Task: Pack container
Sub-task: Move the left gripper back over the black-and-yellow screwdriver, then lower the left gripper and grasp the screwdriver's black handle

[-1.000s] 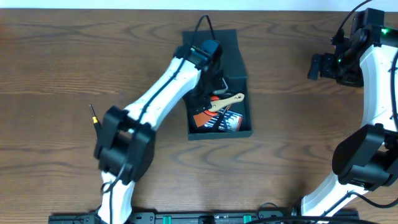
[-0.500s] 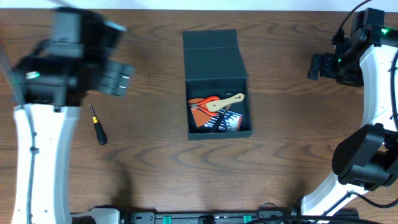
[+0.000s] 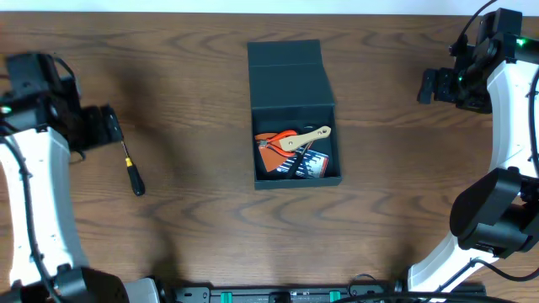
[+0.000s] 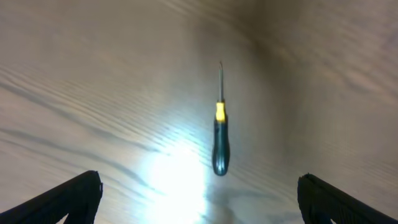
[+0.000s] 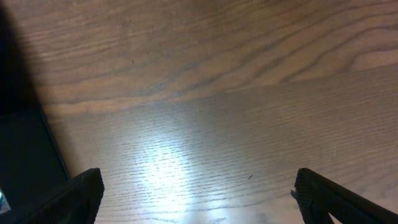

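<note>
**woodgrain_fan:** ok so what's the surface like, and where's the box sitting?

**yam_watcher:** Dark brown wood-grain counter [image 3: 194, 210], kinda glossy, and both wrist views catch a white glare patch on it. The container [image 3: 288, 80] sits mid-counter with its flap lid laid open on the far side. Inside there's an orange-handled tool [image 3: 278, 137] with a pale wooden handle [image 3: 310, 136] across it. Something black-and-white is underneath, can't make out what.

**woodgrain_fan:** and the arms?

**yam_watcher:** Left pincer [image 3: 109, 126] is well left of the container, spread wide, holding nothing. A black screwdriver [image 3: 132, 172] with a yellow band lies flat near it, also left of the container. Right pincer [image 3: 428, 87] is well right of the container, level with the lid, wide apart and empty too. Room-wise there's just a pale strip [image 3: 253, 5] past the counter edge beyond the container, and a black rail [image 3: 278, 295] along the near edge.
</note>
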You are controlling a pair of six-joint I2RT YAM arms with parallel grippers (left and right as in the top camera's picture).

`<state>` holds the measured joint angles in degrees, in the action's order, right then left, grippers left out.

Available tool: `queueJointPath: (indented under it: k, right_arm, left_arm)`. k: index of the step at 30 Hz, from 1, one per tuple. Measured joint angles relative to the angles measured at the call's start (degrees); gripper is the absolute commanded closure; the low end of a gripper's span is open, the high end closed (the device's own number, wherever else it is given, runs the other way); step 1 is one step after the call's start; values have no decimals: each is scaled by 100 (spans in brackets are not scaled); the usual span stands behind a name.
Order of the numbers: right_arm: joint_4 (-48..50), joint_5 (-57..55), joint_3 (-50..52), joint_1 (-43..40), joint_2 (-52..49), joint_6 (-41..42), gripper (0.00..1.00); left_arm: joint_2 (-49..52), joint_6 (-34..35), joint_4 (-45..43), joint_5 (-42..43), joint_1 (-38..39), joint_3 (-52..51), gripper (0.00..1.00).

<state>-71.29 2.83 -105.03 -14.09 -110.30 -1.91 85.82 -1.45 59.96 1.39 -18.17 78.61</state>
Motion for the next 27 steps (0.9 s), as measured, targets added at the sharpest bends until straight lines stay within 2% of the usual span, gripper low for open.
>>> queueJointPath:
  k: [5, 10, 21, 27]
  right_arm:
    - [0, 0, 0, 0, 0, 0, 1]
    - [-2, 0, 0, 0, 0, 0, 1]
    - [-48, 2, 0, 0, 0, -2, 1]
    - [-109, 2, 0, 0, 0, 0, 1]
  left_arm:
    - [35, 98, -688, 275, -4, -1143, 1]
    - [144, 149, -1010, 452, -4, -1792, 2]
    - [1366, 101, -1244, 647, -4, -1908, 1]
    - [1620, 101, -1580, 699, -4, -1910, 2]
